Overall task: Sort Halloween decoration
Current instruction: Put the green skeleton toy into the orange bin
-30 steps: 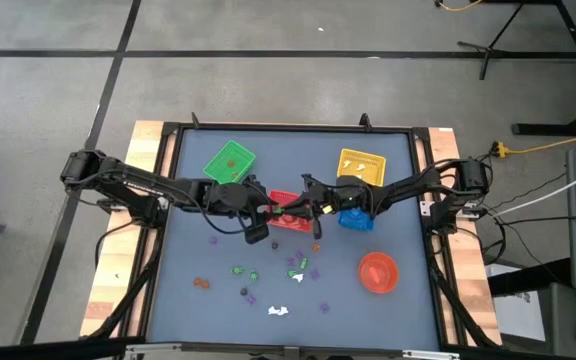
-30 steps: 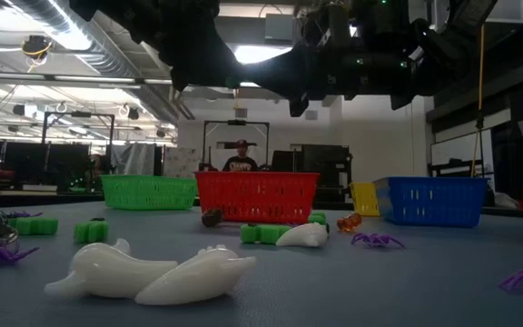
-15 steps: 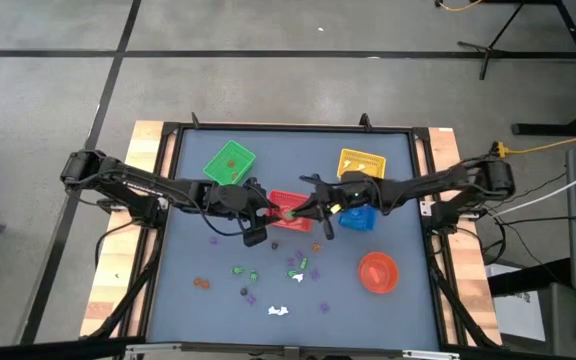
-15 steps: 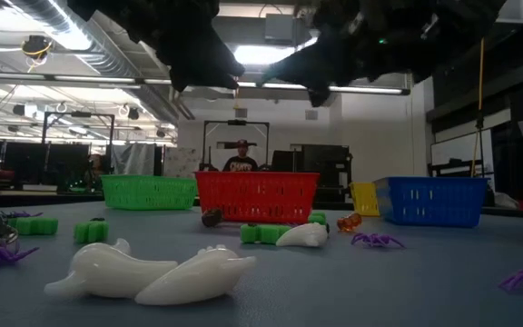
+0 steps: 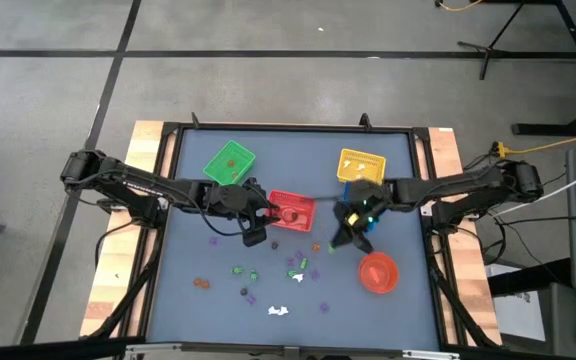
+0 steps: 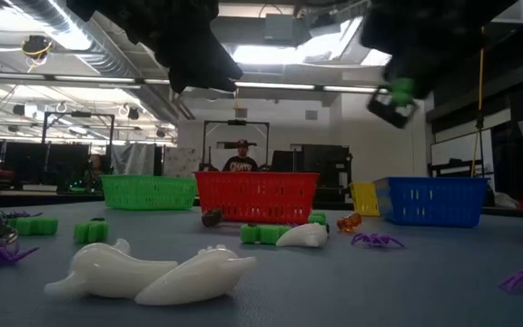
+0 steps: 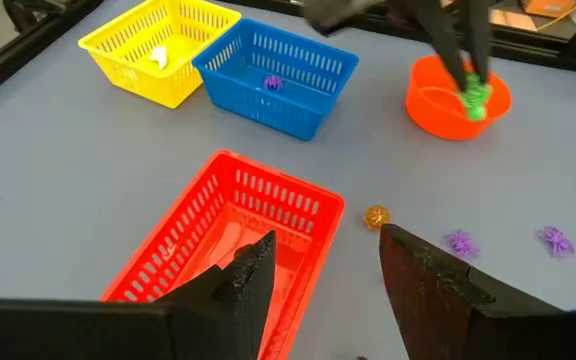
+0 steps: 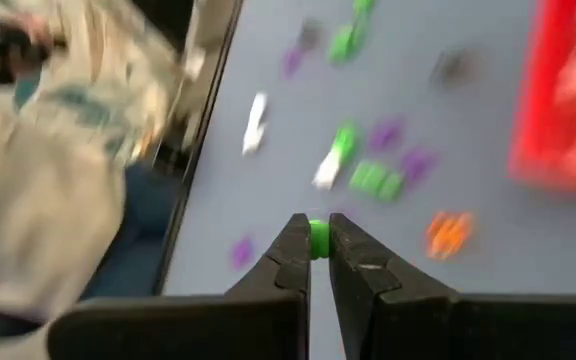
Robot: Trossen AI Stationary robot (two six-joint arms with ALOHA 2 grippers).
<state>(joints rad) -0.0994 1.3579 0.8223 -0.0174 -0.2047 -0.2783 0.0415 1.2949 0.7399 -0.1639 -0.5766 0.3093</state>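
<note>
Right gripper (image 8: 318,243) pinched 1 green trinket (image 8: 319,238) mid-carry above counter (image 5: 188,260); likely next: release over orange bowl. Left gripper (image 7: 318,265) spread above red basket (image 7: 230,235).

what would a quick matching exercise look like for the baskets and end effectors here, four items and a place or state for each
Items:
1. yellow basket
2. blue basket
3. right end effector
4. left end effector

States:
a. open above the red basket
b. holds a purple trinket
c. shut on a green trinket
d. holds a white trinket

Pairs: 1-d, 2-b, 3-c, 4-a
</note>
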